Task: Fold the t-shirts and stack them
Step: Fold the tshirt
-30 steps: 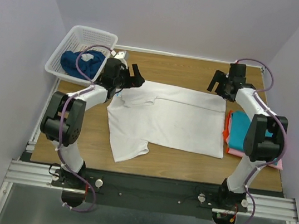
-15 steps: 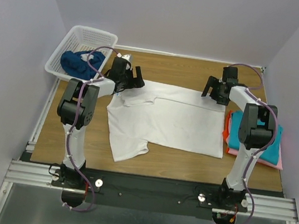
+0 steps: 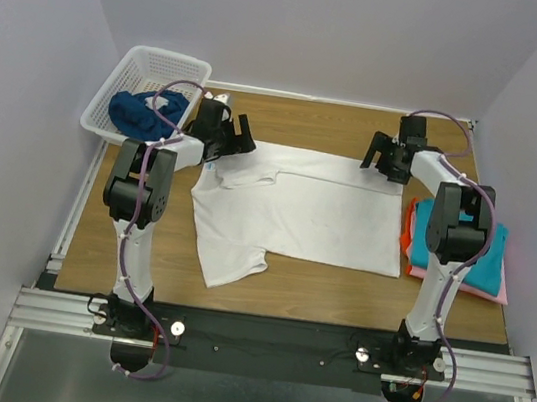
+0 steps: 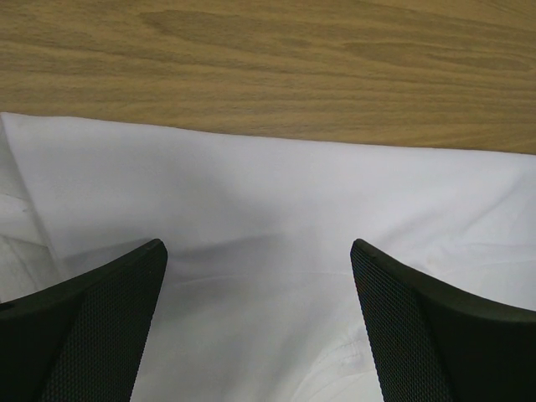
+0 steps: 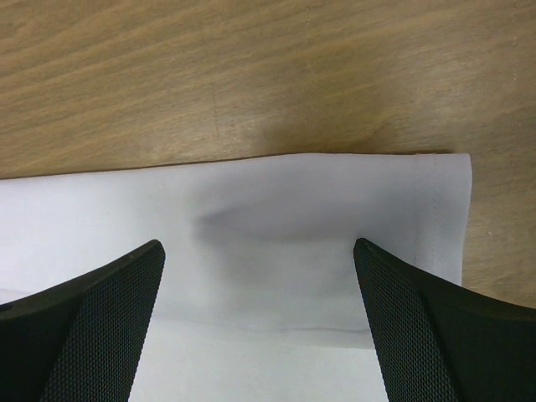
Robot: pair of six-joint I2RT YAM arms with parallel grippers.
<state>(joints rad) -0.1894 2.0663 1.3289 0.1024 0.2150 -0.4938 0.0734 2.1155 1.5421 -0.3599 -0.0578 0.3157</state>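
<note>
A white t-shirt (image 3: 297,215) lies spread on the wooden table, its far long edge folded over, one sleeve hanging toward the near left. My left gripper (image 3: 237,138) is open above the shirt's far left corner; white cloth (image 4: 268,251) lies between its fingers. My right gripper (image 3: 381,159) is open above the shirt's far right corner (image 5: 435,209), empty. A folded stack of teal (image 3: 455,239), red-orange (image 3: 408,232) and pink (image 3: 497,293) shirts lies at the right. A dark blue shirt (image 3: 140,113) sits in the basket.
A white plastic lattice basket (image 3: 151,70) stands at the far left corner, partly off the table. Bare wood (image 3: 311,121) shows behind the white shirt and along the near edge. Lavender walls close in on three sides.
Both grippers have moved slightly toward the far corners of the white shirt and stay open. The shirt's far edge looks flatter than a second ago.
</note>
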